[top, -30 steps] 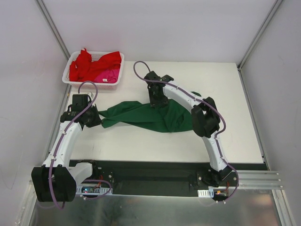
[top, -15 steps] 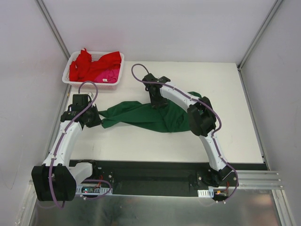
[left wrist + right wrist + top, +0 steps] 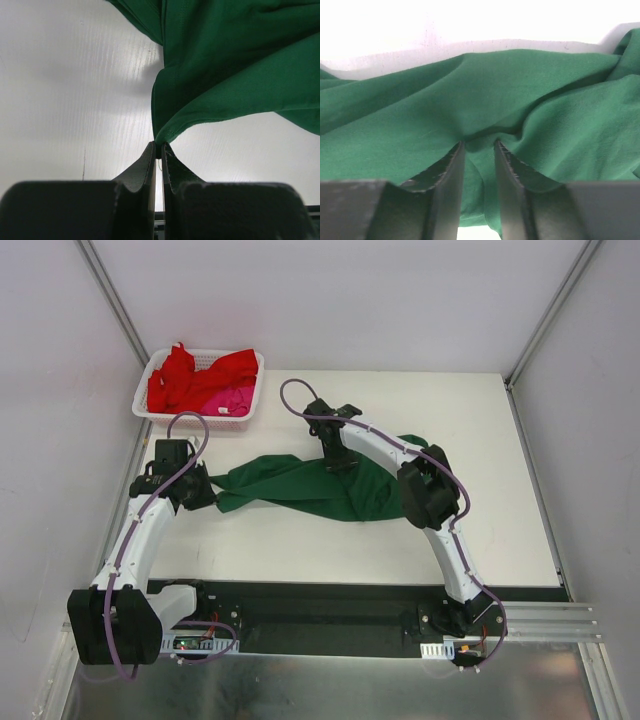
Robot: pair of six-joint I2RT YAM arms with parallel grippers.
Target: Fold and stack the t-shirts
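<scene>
Left gripper point(image 3: 159, 146) clamps green t-shirt point(image 3: 225, 60) at the hem, right gripper point(image 3: 478, 145) part-open astride a fold — only overhead shows red tees point(image 3: 178, 378) in a basket point(image 3: 200, 416).

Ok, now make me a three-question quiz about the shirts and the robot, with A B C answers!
1. Where are the red and pink shirts?
A) on the floor
B) in the white basket
C) hanging on the wall

2. What colour is the shirt lying on the table?
A) green
B) blue
C) yellow

3. What is the left gripper doing?
A) standing wide open
B) holding a cup
C) pinching the edge of the green shirt

Answers:
1 B: they are heaped inside the white basket at far left.
2 A: the cloth on the table is plainly green.
3 C: the left wrist view shows it shut on the hem.
</scene>
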